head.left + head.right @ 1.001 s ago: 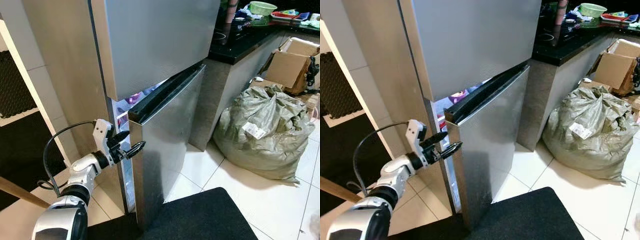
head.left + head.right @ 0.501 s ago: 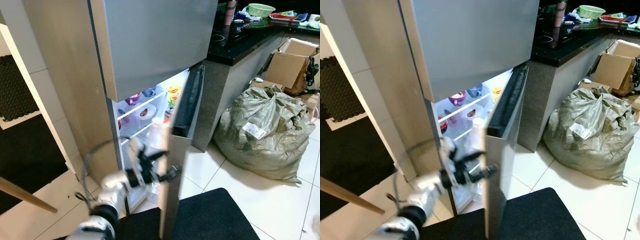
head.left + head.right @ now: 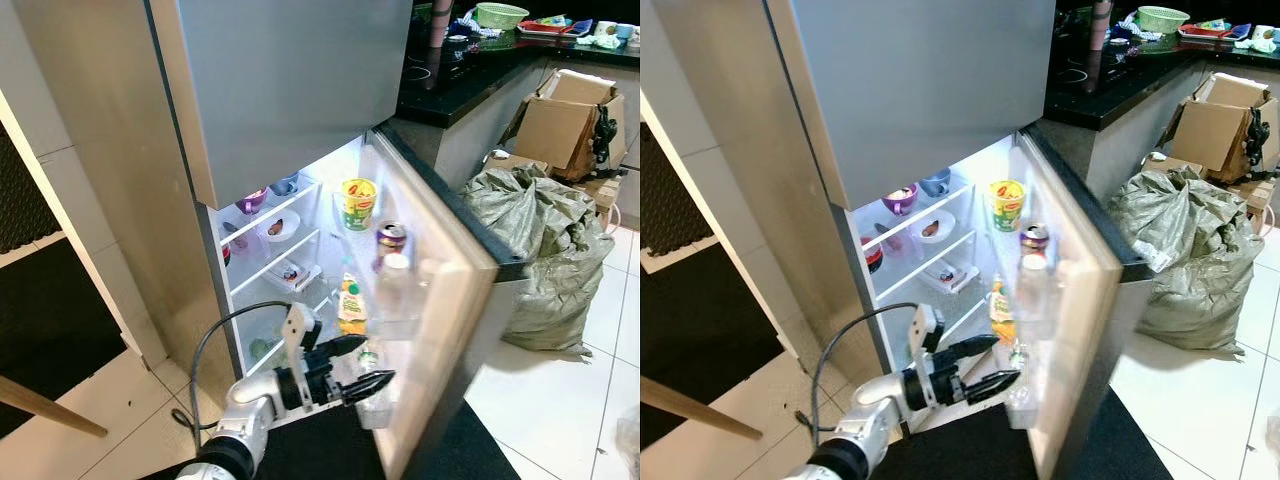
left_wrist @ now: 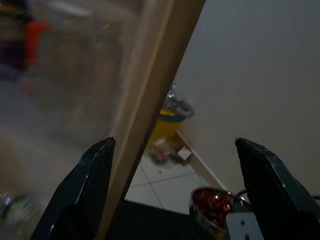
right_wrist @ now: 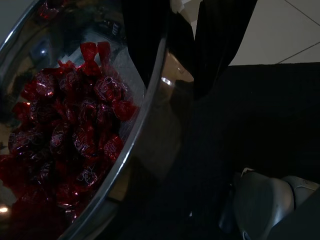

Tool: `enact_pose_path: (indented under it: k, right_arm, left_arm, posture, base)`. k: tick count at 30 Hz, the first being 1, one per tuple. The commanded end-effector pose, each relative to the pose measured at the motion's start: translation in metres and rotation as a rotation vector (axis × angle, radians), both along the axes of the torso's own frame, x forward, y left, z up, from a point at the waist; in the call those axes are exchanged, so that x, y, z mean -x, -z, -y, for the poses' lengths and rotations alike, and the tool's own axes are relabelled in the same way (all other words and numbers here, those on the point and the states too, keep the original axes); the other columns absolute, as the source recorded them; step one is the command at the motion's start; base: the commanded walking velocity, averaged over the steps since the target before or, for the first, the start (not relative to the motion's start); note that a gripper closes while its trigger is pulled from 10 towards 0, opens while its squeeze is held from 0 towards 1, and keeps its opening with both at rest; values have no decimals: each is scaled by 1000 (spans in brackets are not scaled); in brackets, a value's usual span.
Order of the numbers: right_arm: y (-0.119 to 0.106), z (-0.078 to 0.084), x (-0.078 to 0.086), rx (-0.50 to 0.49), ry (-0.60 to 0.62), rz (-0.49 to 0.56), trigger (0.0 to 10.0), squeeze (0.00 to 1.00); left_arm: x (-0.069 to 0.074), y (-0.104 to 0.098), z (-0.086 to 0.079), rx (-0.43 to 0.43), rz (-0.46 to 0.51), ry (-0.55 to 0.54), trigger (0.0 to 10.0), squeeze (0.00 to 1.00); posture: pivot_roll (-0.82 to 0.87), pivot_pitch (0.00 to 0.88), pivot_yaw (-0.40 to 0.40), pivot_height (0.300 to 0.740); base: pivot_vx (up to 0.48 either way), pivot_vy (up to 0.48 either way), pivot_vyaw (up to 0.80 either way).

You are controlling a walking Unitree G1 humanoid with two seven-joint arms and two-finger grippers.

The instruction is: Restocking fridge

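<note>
In the left eye view the fridge's lower door stands wide open to the right; the left gripper, fingers spread and empty, hovers near its inner shelf. In the right wrist view the right gripper's fingers clamp a metal bowl's rim, red sweets inside.

Silver fridge, lower door wide open, lit shelves apparently stocked.

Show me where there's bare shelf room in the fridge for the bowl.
Middle shelf: bare stretch between the small dish above and the tray below. Top shelf holds two cups. Door racks are crowded with bottles, a can and a tub.
</note>
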State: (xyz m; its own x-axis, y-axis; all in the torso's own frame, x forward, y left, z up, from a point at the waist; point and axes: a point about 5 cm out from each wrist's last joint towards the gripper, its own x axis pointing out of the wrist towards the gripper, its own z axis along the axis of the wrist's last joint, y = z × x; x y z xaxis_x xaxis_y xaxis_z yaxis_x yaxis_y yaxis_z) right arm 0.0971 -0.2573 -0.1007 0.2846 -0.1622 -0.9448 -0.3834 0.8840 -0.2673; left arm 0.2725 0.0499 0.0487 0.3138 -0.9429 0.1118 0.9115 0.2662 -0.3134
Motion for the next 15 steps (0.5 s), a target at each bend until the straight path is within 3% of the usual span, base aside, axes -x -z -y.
enact_pose_path:
  k: [1,5,7,15]
  right_arm:
    - [0,-2,-4,2,-1,19,10000,0]
    - [0,-4,-5,-1,0,20,10000,0]
    - [0,-4,-4,0,0,20,10000,0]
    - [0,-2,-4,8,1,19,10000,0]
  left_arm:
    - [5,9,-5,-44,-30,12,10000,0]
    - [17,28,-9,-121,-98,8,10000,0]
    - [24,44,-19,-181,-169,-47,10000,0]
    - [34,67,-41,-264,-302,-193,10000,0]
  posture:
    - [-65,21,8,740]
    - [-66,19,10,740]
    - [-67,19,10,740]
    - [-66,19,7,740]
  base:
    - [0,0,0]
    - [0,0,0]
    - [0,0,0]
    - [0,0,0]
